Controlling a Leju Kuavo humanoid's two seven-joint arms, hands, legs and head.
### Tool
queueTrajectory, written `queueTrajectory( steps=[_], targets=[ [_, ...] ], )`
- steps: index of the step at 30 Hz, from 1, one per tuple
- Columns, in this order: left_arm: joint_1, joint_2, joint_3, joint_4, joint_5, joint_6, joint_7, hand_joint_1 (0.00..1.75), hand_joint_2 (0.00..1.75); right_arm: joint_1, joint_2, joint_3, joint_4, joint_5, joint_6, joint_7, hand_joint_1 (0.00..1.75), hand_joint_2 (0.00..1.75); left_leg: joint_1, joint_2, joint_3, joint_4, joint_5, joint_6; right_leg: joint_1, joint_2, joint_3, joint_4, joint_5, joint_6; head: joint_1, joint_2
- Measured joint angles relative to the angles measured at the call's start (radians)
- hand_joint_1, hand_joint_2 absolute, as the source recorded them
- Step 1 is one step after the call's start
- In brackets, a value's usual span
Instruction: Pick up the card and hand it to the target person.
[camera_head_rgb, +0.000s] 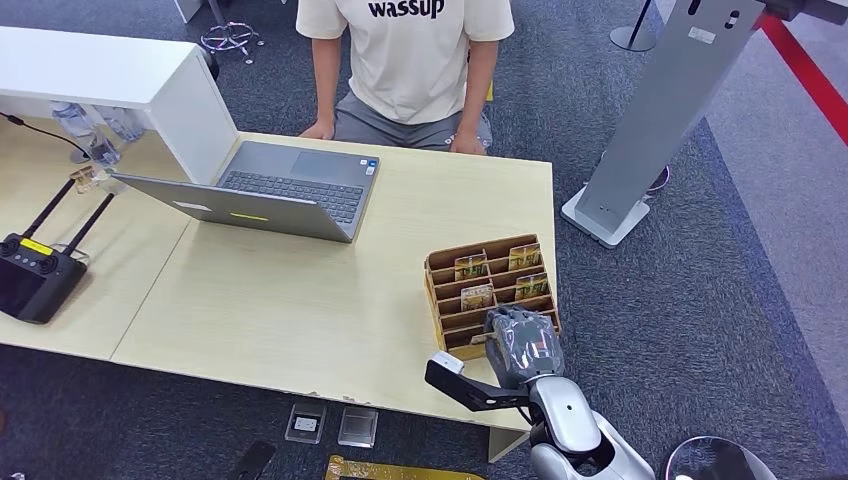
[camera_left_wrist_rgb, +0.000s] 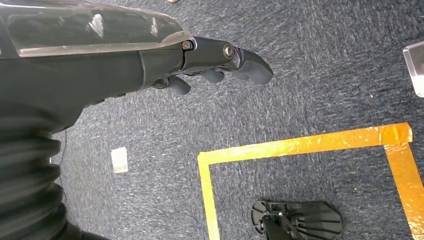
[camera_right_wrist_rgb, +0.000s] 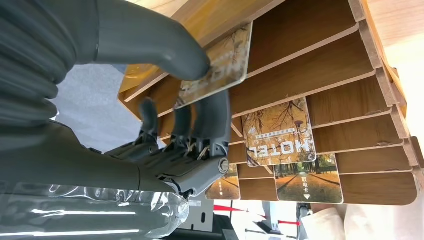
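A brown wooden card holder (camera_head_rgb: 455, 258) stands at the table's near right corner, with several yellow-patterned cards (camera_head_rgb: 472, 267) upright in its slots. My right hand (camera_head_rgb: 525, 345) is over its nearest row. In the right wrist view the thumb (camera_right_wrist_rgb: 150, 45) presses on the face of one card (camera_right_wrist_rgb: 220, 62) while the fingers (camera_right_wrist_rgb: 212, 120) lie behind it; the card's lower part is still in its slot. Other cards (camera_right_wrist_rgb: 280, 132) sit in the rows beyond. The target person (camera_head_rgb: 405, 60), in a cream T-shirt, sits at the far side of the table. My left hand (camera_left_wrist_rgb: 215, 60) hangs above the carpet and holds nothing.
An open grey laptop (camera_head_rgb: 290, 190) stands mid-table in front of the person. A black remote controller (camera_head_rgb: 35, 275) and water bottles (camera_head_rgb: 90, 130) lie at the left, beside a white partition (camera_head_rgb: 110, 75). A grey kiosk stand (camera_head_rgb: 650, 140) rises right of the table. Yellow tape (camera_left_wrist_rgb: 300, 145) marks the floor.
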Motion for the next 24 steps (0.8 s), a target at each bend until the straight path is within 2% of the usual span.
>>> queueTrajectory(
  steps=[6,10,11,15,24],
  targets=[
    [0.0,0.0,0.0,0.0,0.0,0.0,0.0,0.0,1.75,-0.001,0.002,-0.001,0.001,0.0,-0.003,-0.004,1.39,1.75,0.0,0.0,0.0,0.0,0.0,0.0,0.0,0.0,0.0,0.0,0.0,0.0,0.0,0.0],
    [0.0,0.0,0.0,0.0,0.002,-0.007,0.0,0.0,0.0,-0.002,0.003,-0.001,0.002,-0.001,-0.003,-0.006,1.43,1.75,0.0,0.0,0.0,0.0,0.0,0.0,0.0,0.0,0.0,0.0,0.0,0.0,0.0,0.0],
    [0.0,0.0,0.0,0.0,0.004,-0.017,0.0,0.0,0.0,-0.002,0.003,-0.001,0.003,-0.001,-0.004,-0.006,1.44,1.75,0.0,0.0,0.0,0.0,0.0,0.0,0.0,0.0,0.0,0.0,0.0,0.0,0.0,0.0],
    [0.0,0.0,0.0,0.0,0.017,-0.084,-0.025,0.0,1.75,-0.002,0.003,-0.002,0.003,-0.003,-0.003,-0.007,1.43,1.75,0.0,0.0,0.0,0.0,0.0,0.0,0.0,0.0,0.0,0.0,0.0,0.0,0.0,0.0],
    [0.002,0.004,0.0,0.0,0.039,-0.109,-0.024,0.0,1.75,-0.004,0.003,-0.005,0.002,-0.019,0.001,-0.007,1.43,1.75,0.0,0.0,0.0,0.0,0.0,0.0,0.0,0.0,0.0,0.0,0.0,0.0,0.0,0.0]
  ],
)
